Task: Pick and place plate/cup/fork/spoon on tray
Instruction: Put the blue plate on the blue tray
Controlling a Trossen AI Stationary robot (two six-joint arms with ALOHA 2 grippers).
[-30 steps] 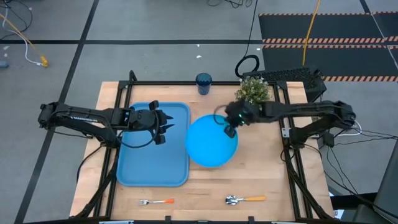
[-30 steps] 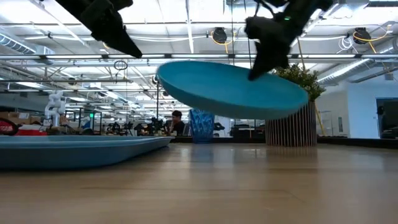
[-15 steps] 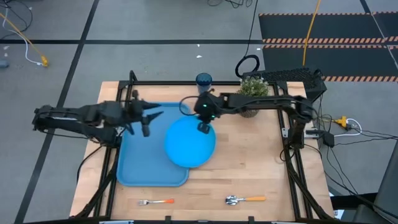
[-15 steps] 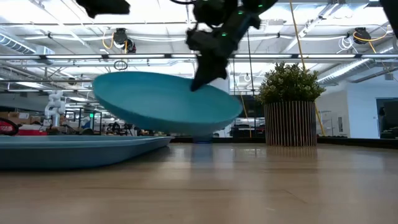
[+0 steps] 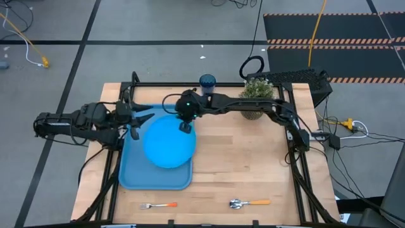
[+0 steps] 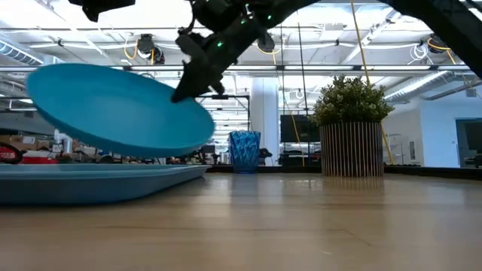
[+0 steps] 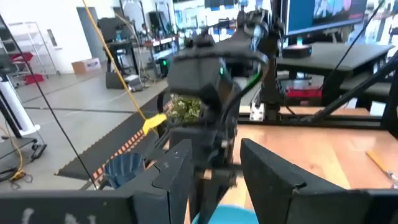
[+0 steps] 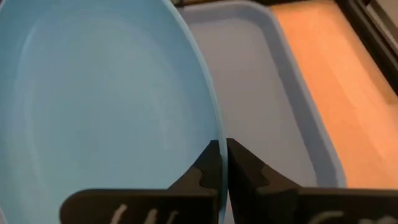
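The sky-blue plate (image 5: 168,144) hangs tilted above the light-blue tray (image 5: 136,177), with my right gripper (image 5: 185,125) shut on it. The low view shows the plate (image 6: 120,113) clear of the tray (image 6: 90,182). My left gripper (image 5: 140,120) is open over the tray's far left part, level, holding nothing. The dark-blue cup (image 5: 207,82) stands at the table's far edge. Near the front edge the fork (image 5: 158,206) and the spoon (image 5: 249,203) lie flat on the table. My right gripper pinches the plate's rim (image 8: 213,138) between its two fingers, on the plate's far right side. The fingers (image 8: 205,168) slant down at it from the table's far right. The plate is lifted clear above the tray and tilted.
A potted green plant (image 5: 256,92) stands at the far right of the table, beside the cup. Bare wood lies between the tray and the table's right edge (image 5: 253,158). A black frame (image 5: 297,158) runs along the table's sides.
My right gripper has carried the plate toward the table's left edge, from over the middle of the table to above the tray; the plate stays lifted and tilted. My left gripper has drawn back toward the left edge, risen a little and tipped up to level, still open.
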